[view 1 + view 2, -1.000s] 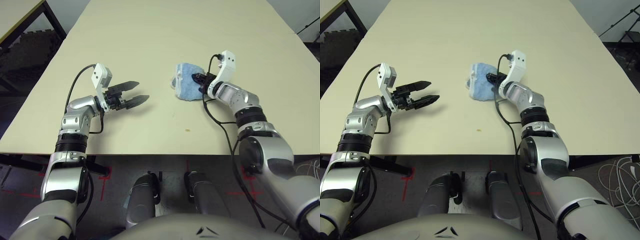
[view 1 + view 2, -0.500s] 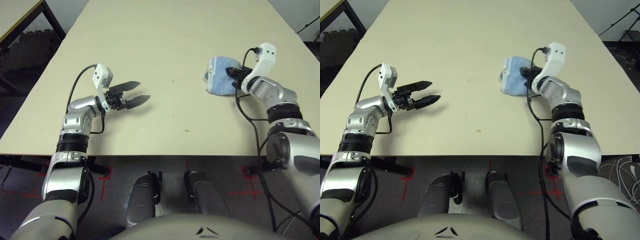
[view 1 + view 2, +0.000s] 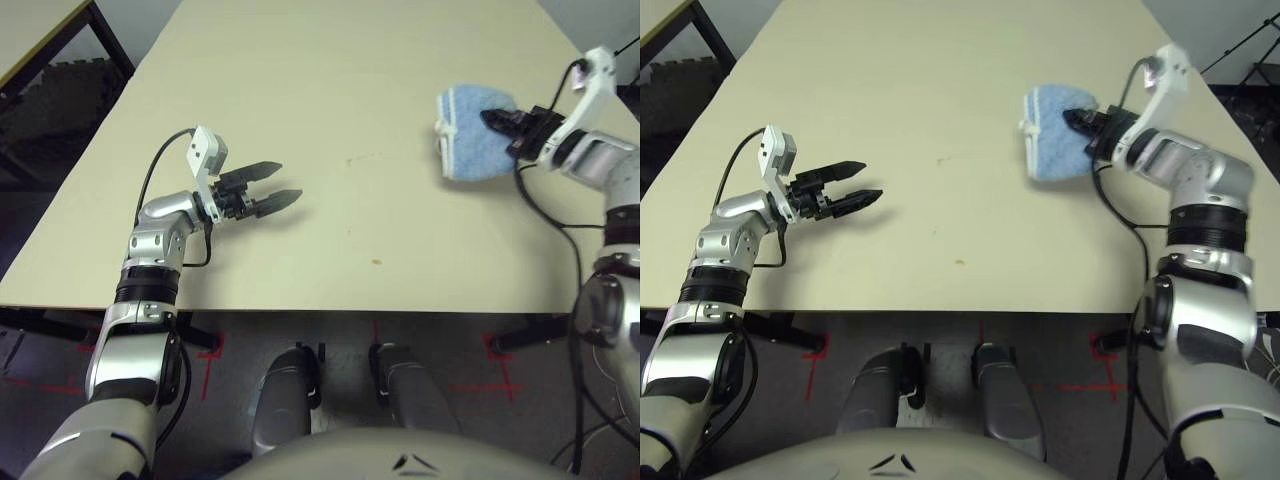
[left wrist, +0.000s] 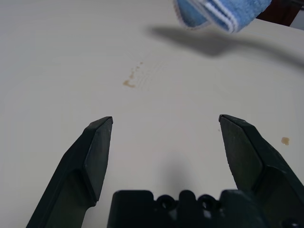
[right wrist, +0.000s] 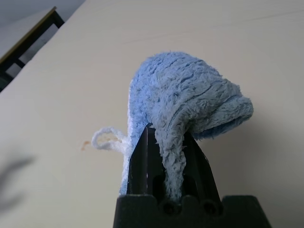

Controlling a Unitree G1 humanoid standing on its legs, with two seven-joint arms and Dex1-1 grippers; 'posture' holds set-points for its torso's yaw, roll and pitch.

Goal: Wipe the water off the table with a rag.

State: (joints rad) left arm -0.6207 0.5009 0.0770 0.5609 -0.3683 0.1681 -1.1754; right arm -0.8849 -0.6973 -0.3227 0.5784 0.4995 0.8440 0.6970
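The light blue rag (image 3: pixel 468 140) hangs a little above the cream table (image 3: pixel 300 60) at the right, casting a shadow in the left wrist view below the rag (image 4: pixel 213 12). My right gripper (image 3: pixel 497 121) is shut on its folded edge, seen close in the right wrist view, rag (image 5: pixel 185 99) draped over the gripper (image 5: pixel 161 135). Water shows as a faint amber smear (image 3: pixel 360 158) mid-table, a drop (image 3: pixel 376 262) nearer the front edge, and a splotch (image 4: pixel 129 83). My left gripper (image 3: pixel 288 180) hovers open at the left, nothing between its fingers (image 4: pixel 97 147).
A smaller dark-edged table (image 3: pixel 40 30) stands beyond the far left corner. The table's front edge runs just past the near drop. Black cables loop beside both wrists.
My right gripper has carried the rag from mid-table out to the right and lifted it off the surface, uncovering a faint amber smear. The left arm has stayed still.
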